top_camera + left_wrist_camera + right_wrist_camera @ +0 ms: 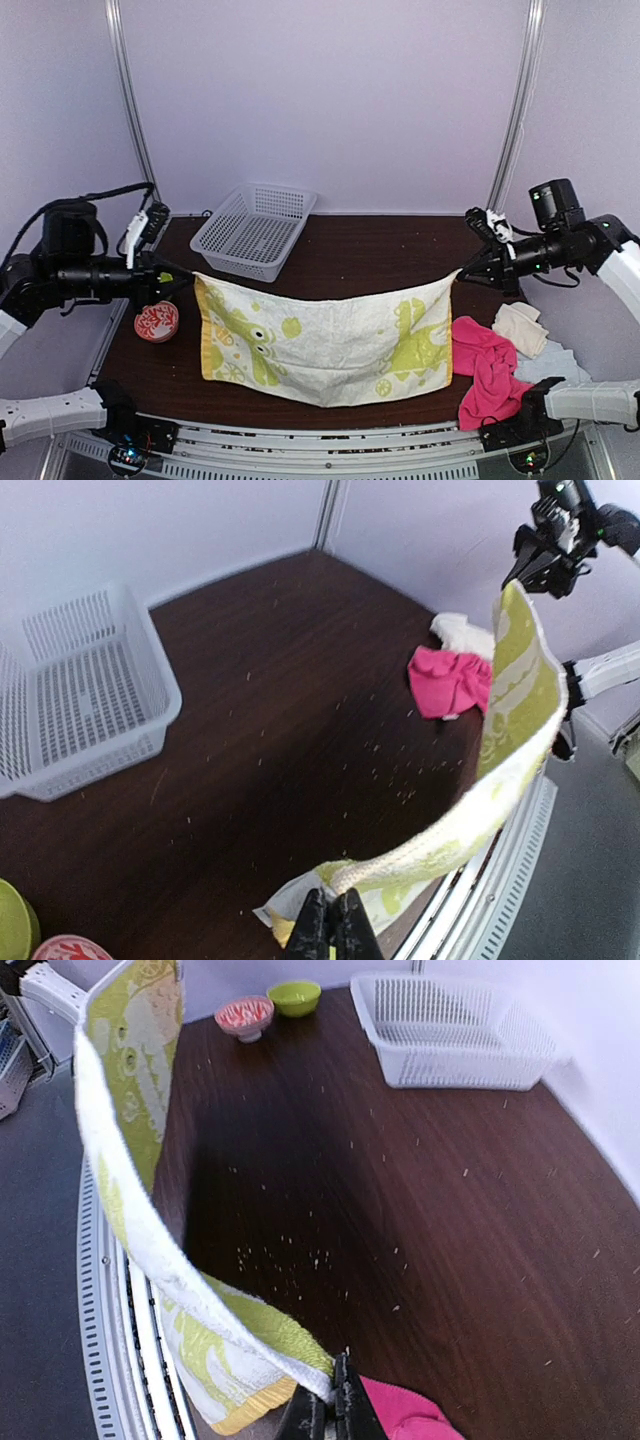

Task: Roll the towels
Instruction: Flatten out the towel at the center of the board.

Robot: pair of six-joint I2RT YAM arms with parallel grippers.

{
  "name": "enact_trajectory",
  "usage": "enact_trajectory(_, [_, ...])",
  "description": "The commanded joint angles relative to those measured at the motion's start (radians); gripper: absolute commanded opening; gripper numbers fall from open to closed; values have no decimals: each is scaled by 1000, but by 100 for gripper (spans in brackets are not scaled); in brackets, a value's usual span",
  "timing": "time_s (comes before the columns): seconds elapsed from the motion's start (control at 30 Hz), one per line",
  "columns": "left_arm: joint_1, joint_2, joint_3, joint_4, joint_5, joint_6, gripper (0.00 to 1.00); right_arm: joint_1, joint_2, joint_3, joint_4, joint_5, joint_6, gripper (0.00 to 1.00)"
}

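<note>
The lime-yellow towel [325, 340] with a white pattern hangs stretched between both grippers above the table's front, sagging in the middle. My left gripper [185, 283] is shut on its left top corner; in the left wrist view the jaws [333, 925] pinch the towel's edge [470, 820]. My right gripper [468, 272] is shut on its right top corner; in the right wrist view [338, 1407] the towel [150, 1250] runs away to the left. The hot-pink towel [487, 368] lies crumpled at the right, with the cream towel [521, 327] and pale-blue towel [545, 362] beside it.
A white plastic basket [253, 229] stands at the back left of the dark wooden table [370, 245]. A red-and-white patterned bowl [156, 322] sits at the left edge, with a green bowl [295, 997] next to it. The table's front rail [330, 455] runs below the towel.
</note>
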Motion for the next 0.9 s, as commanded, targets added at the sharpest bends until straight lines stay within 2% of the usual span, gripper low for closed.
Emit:
enact_trajectory(0.0, [8, 206, -162, 80, -128, -116, 0, 3, 213, -92, 136, 135, 44, 0])
enact_trajectory(0.13, [27, 443, -192, 180, -205, -192, 0, 5, 509, -14, 166, 255, 65, 0])
enact_trajectory(0.27, [36, 607, -126, 214, -346, -211, 0, 7, 735, 108, 218, 322, 130, 0])
enact_trajectory(0.47, [62, 774, -97, 278, -435, -193, 0, 9, 903, 257, 316, 450, 217, 0])
enact_trajectory(0.67, [93, 815, -114, 342, -492, -179, 0, 11, 1038, 375, 331, 468, 247, 0])
enact_trajectory(0.87, [118, 846, -86, 359, -506, -134, 0, 15, 1105, 458, 331, 464, 261, 0])
